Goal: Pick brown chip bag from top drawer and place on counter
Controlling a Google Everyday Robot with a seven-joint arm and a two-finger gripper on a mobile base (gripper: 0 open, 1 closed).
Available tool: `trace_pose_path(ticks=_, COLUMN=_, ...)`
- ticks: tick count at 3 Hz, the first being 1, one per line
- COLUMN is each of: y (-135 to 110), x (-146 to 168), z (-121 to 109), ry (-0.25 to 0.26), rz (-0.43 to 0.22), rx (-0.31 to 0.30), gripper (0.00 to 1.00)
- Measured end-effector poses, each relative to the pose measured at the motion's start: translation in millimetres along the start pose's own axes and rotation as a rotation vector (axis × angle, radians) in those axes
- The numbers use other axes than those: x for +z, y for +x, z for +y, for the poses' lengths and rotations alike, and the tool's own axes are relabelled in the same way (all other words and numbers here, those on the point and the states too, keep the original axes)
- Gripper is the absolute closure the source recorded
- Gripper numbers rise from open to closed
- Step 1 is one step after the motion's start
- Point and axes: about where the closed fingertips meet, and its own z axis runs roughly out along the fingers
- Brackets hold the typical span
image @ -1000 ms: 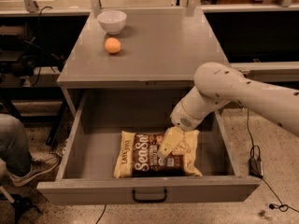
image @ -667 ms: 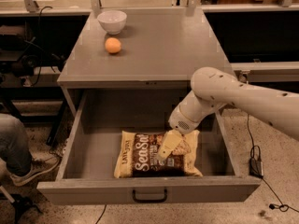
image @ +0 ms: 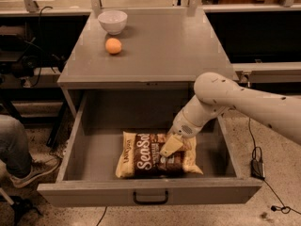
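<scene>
The top drawer (image: 150, 192) stands pulled out below the counter (image: 160, 46). The brown chip bag (image: 150, 155) lies flat on the drawer floor, near the front, with its "SeaSalt" lettering facing up. My gripper (image: 171, 145) reaches down into the drawer from the right and sits on or just above the right half of the bag. The white arm (image: 244, 102) comes in from the right edge of the view.
A white bowl (image: 113, 21) and an orange (image: 113, 45) sit on the counter's far left. A person's leg and shoe (image: 19, 159) are at the left of the drawer. Cables and a power brick (image: 257, 168) lie on the floor at the right.
The arm has lowered, bringing the gripper closer onto the chip bag. The bag has moved only slightly.
</scene>
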Motion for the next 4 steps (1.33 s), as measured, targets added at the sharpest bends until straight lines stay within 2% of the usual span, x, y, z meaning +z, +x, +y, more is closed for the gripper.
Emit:
trace_pose_path(ticks=1, y=2.2, x=-0.1, z=1.3, ry=-0.007, rz=-0.002, rx=-0.002, gripper=0.72)
trace_pose_path(ticks=2, y=1.4, x=-20.9, z=2.2, ry=0.007, rz=-0.047, rx=-0.008, gripper=0.96)
trace_pose_path(ticks=3, y=-8.5, x=-69.1, z=8.1, ry=0.045, rz=-0.126, rx=-0.042, gripper=1.0)
trace_pose_path(ticks=4, y=-16.0, x=-159.6, z=14.8, ry=0.142, rz=-0.228, rx=-0.096, gripper=1.0)
